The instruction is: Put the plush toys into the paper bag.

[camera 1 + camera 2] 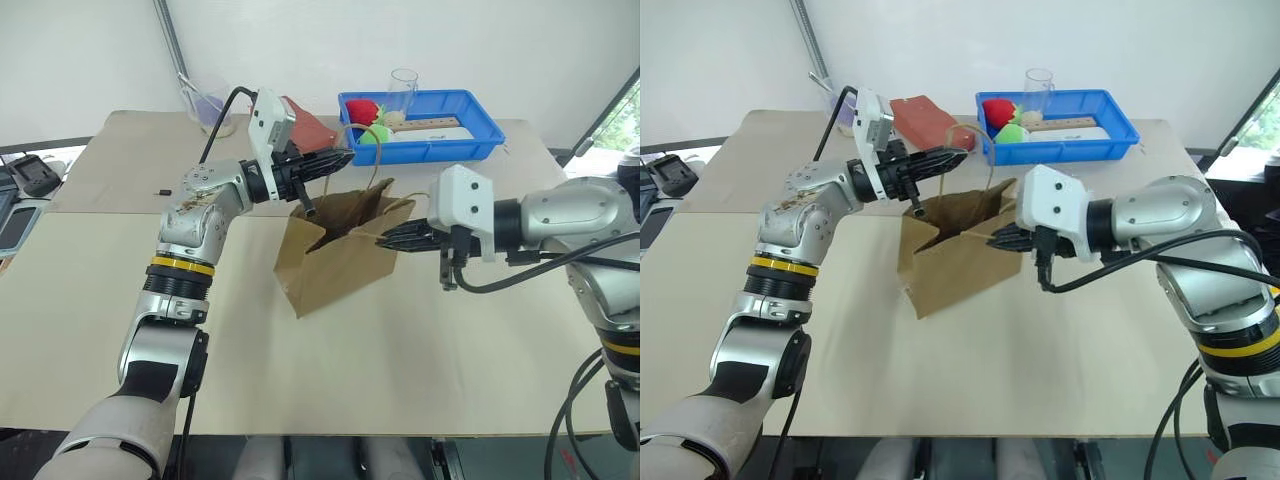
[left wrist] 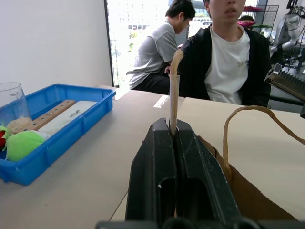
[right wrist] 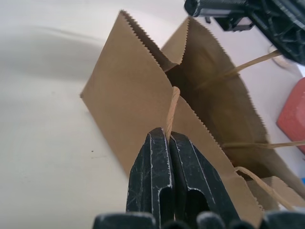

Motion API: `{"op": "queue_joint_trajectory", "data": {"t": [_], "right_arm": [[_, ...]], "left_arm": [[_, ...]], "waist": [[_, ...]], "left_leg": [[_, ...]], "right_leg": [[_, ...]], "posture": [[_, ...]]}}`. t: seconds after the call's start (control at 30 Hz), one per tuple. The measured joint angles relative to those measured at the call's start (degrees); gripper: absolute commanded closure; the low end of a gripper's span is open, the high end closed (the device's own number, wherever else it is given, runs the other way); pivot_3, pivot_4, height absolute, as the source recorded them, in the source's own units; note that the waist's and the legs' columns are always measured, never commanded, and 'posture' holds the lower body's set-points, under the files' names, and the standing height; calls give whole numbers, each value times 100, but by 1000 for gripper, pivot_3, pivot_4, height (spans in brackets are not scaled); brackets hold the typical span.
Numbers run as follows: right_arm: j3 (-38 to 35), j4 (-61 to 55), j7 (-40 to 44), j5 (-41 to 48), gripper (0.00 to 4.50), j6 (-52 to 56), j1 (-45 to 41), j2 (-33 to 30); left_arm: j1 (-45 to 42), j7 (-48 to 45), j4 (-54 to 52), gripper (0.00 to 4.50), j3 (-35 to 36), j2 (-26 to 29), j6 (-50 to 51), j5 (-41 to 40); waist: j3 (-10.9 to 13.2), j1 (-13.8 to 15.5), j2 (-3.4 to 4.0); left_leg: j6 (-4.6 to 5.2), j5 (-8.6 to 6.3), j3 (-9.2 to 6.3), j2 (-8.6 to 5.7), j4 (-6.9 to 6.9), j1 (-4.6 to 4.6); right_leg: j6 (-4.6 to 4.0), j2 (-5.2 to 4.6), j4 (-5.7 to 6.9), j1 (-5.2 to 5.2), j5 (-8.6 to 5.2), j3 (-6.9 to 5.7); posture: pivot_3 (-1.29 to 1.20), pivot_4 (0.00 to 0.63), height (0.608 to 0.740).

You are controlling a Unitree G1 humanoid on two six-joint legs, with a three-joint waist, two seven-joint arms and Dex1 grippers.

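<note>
The brown paper bag [image 1: 335, 255] stands tilted at the middle of the table, its mouth pulled open between my two grippers. My left gripper [image 1: 345, 157] is shut on the far loop handle [image 2: 174, 90], seen up close in the left wrist view [image 2: 172, 125]. On the near side my right gripper [image 1: 385, 237] is shut on the other handle [image 3: 171, 107], just above the bag's serrated rim [image 3: 143, 40]. The plush toys are in the blue tray. I cannot tell what lies inside the bag.
A blue tray [image 1: 480, 140] at the back right holds a red round item [image 1: 362, 110], a green one [image 1: 375, 135], a wooden ruler and a clear glass [image 1: 403, 88]. A red-brown block [image 1: 310, 125] lies behind the bag. Two people [image 2: 228, 52] sit beyond the table.
</note>
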Motion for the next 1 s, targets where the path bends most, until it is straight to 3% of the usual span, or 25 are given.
{"op": "queue_joint_trajectory", "data": {"t": [0.03, 0.07, 0.37, 0.67, 0.83, 1.0], "right_arm": [[12, 12, -21, -3, 3607, 9, -21, 43], [22, 15, -28, 10, 3217, 60, -74, 103], [-139, -8, -38, 481, 118, 533, -360, 389], [-1147, 8, -322, 1392, 53, 1345, -447, 336], [-1710, -134, -541, 1850, 53, 1734, -184, 122], [-1978, -280, -755, 2263, 53, 1989, 3, 44]], "left_arm": [[14, -22, -2, 4500, 0, 8, -44, 25], [39, -40, -17, 3874, -9, 33, -53, 70], [493, -394, -654, 0, 36, 572, 282, 50], [1078, -503, -1434, 0, 680, 1685, 981, -316], [2108, -766, -2222, 0, 1000, 2241, 1606, -849], [2646, -780, -2290, 0, 1004, 2223, 1698, -964]], "waist": [[0, -2, 0], [0, -8, 0], [0, -13, 1], [0, -6, 1], [0, -4, 2], [2, 12, 1]], "left_leg": [[0, 0, 0, 0, 0, 0], [0, 0, 0, 0, 0, 0], [0, 0, -2, 3, 0, 0], [0, 0, -3, 7, 0, 0], [2, -2, -2, 9, -5, 1], [1, -1, -2, 10, 0, 5]], "right_leg": [[0, 0, 0, 0, 0, 0], [0, 0, 1, -1, 0, 0], [0, 1, 8, -4, 0, 0], [0, 0, 9, -5, 0, -4], [-1, -2, 10, -4, 0, -5], [-3, 1, 9, 0, 1, -10]], "posture": [[0, 150, 740], [0, 150, 740], [0, 150, 740], [0, 150, 740], [0, 150, 740], [0, 150, 740]]}}
